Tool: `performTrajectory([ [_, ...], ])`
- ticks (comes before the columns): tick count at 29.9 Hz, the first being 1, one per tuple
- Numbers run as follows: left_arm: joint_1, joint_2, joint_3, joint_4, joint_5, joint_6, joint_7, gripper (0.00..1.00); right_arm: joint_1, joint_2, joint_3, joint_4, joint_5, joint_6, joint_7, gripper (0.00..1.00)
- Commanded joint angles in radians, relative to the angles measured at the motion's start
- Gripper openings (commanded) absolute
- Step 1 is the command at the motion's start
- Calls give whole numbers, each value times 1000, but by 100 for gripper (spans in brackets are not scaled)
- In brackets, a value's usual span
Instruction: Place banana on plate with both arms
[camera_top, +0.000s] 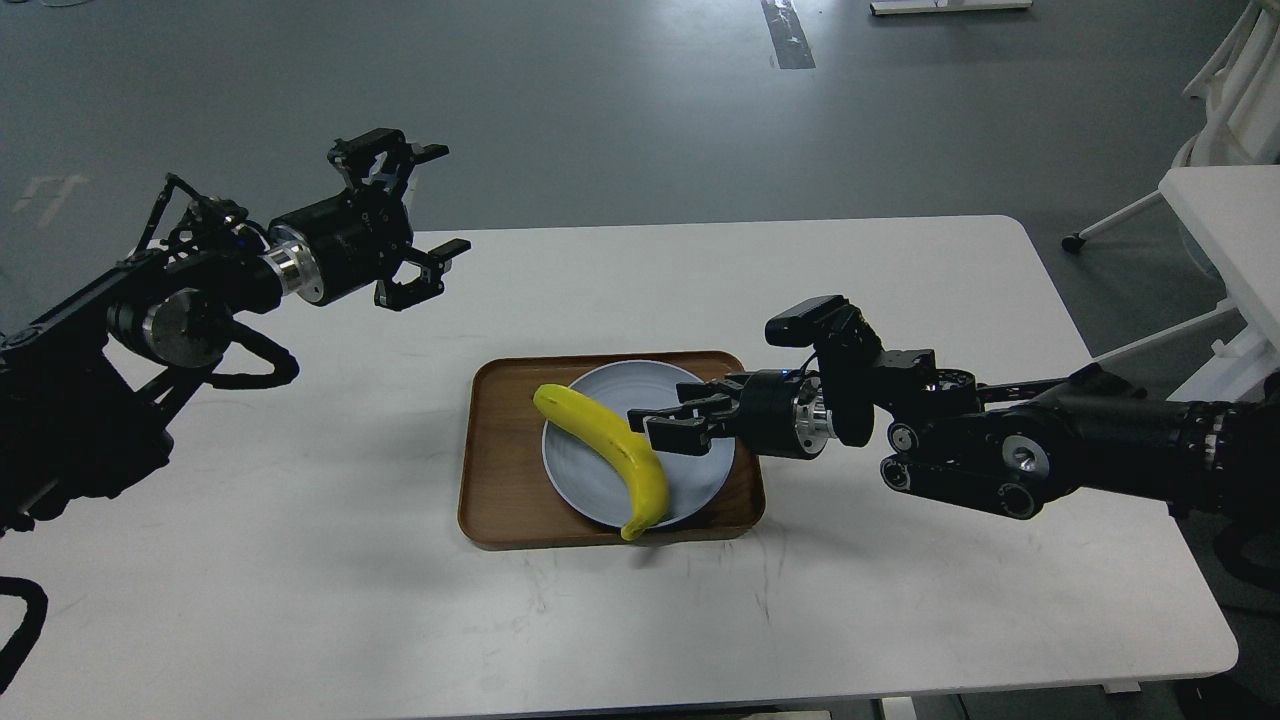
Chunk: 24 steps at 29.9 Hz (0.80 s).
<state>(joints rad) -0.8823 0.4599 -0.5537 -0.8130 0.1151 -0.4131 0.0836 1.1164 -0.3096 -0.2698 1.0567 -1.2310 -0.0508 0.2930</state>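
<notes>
The yellow banana (605, 447) lies diagonally across the pale blue plate (690, 480), its lower tip reaching over the plate's front rim. The plate sits on a brown wooden tray (500, 480). My right gripper (652, 425) hovers low over the plate's right half. Its fingertips sit just right of the banana's middle, slightly apart and holding nothing. My left gripper (440, 200) is raised above the table's back left, well away from the tray. Its fingers are spread wide and it is empty.
The white table (900, 620) carries only the tray. Its right and front edges are in view. Grey floor lies behind it, and another white table and a chair base (1220, 200) stand at the far right.
</notes>
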Motion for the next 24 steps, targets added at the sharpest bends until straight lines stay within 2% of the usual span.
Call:
performTrajectory([
  [1,0,0,0,0,0,0,1,98,23,-52,7,3,1,0,0,100],
  [4,0,-1,0,0,0,0,2,98,59,-108,50,6,4,0,0,100],
  [7,-3,-3,-3,0,0,2,1,98,57,-163,180,8,63,8,-1,100],
  [12,0,-10,-15,0,-3,4,-1,98,45,-197,313,11,465,12,-11,100],
  [16,11,-23,-18,-5,-15,7,-2,98,34,-213,391,11,908,14,-27,100],
  [21,46,-38,-38,-20,-17,7,-4,98,-18,-218,446,8,1189,60,-46,100],
  [24,62,-47,-58,-23,-15,7,-5,98,-66,-229,491,5,1235,106,-64,100],
])
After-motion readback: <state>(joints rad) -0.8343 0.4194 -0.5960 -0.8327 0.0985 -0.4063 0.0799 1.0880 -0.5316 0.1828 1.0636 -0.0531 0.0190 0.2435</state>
